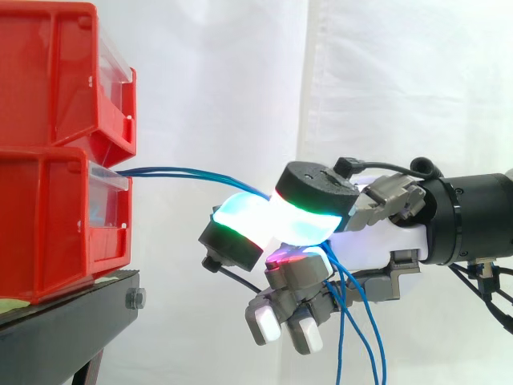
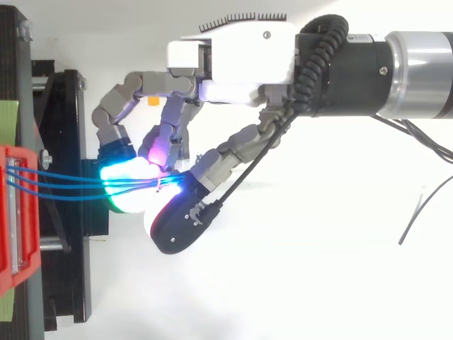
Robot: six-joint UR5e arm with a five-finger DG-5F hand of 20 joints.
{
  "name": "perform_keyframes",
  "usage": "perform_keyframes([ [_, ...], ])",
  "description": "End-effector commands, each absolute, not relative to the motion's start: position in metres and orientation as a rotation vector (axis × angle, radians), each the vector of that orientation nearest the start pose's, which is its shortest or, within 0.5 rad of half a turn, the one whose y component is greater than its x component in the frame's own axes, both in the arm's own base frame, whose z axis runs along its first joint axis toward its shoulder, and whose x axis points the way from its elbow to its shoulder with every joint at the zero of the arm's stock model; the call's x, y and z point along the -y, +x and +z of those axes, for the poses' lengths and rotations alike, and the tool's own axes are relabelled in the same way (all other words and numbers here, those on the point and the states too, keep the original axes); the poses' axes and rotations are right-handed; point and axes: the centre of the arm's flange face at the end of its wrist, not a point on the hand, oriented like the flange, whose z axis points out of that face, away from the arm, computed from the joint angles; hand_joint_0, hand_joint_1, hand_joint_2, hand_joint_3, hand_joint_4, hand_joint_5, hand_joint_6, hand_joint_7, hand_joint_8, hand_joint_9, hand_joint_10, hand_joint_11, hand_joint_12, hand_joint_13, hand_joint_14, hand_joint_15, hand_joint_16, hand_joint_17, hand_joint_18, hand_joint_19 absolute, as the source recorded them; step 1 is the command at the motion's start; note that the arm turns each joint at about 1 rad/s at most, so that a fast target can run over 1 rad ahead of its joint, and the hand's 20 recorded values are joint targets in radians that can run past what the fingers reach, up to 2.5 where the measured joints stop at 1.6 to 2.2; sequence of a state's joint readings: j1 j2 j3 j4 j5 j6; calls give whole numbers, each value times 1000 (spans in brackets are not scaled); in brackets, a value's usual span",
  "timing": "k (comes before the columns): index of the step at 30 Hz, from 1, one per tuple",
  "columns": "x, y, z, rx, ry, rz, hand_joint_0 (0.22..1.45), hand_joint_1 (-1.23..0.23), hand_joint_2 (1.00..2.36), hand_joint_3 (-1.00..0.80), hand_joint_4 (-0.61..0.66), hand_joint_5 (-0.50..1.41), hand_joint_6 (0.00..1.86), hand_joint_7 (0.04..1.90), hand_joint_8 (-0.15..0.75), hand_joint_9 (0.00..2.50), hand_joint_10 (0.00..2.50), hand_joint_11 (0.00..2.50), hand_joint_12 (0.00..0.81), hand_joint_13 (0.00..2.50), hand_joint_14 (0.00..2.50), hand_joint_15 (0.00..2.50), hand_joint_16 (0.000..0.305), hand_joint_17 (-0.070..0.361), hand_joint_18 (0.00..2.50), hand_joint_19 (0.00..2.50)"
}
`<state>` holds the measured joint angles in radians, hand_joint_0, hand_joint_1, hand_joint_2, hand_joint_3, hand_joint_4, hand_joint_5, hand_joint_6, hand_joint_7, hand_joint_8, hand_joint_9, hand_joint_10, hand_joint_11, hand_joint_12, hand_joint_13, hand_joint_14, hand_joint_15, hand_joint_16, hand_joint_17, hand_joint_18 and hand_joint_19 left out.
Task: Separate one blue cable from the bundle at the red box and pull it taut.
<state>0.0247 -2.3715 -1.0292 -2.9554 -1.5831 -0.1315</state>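
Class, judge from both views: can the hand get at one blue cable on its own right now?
Probably not cleanly. The hand reaches the blue cables unobstructed, but they run from the red box and converge between its pads, so several seem pinched together.

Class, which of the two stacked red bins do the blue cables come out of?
The lower red bin: the blue cables leave over its front edge, beneath the upper red bin, and run to the hand.

Level side camera; overhead camera; both near red bins (image 1: pixel 48 208)
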Motion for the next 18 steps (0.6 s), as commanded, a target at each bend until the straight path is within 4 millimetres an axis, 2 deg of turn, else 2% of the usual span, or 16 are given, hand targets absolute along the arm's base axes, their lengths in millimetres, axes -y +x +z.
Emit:
perform_keyframes([
  [1,112,779,251,-1352,1142,1108,641,-929,1000,-500,-20,-138,887,1157,277,1218,31,1251,360,863,28,676,45,102,850,780],
  [3,112,779,251,-1354,1144,1107,560,-919,1000,-500,-11,-136,890,1079,294,1232,30,1254,375,886,27,685,47,105,871,788],
  [6,113,779,251,-1353,1145,1106,503,-895,1000,-500,9,-133,880,1092,300,1261,29,1234,387,913,25,686,50,112,910,788],
  [11,113,779,251,-1354,1144,1105,467,-843,1000,-500,20,-128,872,1110,319,1294,27,1244,407,938,26,686,53,119,950,787],
  [12,113,779,251,-1353,1145,1106,453,-786,1000,-500,26,-127,871,1098,324,1300,28,1246,413,947,25,688,54,122,963,787],
  [18,113,779,251,-1350,1141,1107,456,-721,1000,-500,26,-124,865,1085,322,1343,27,1266,417,970,23,686,55,123,978,785],
])
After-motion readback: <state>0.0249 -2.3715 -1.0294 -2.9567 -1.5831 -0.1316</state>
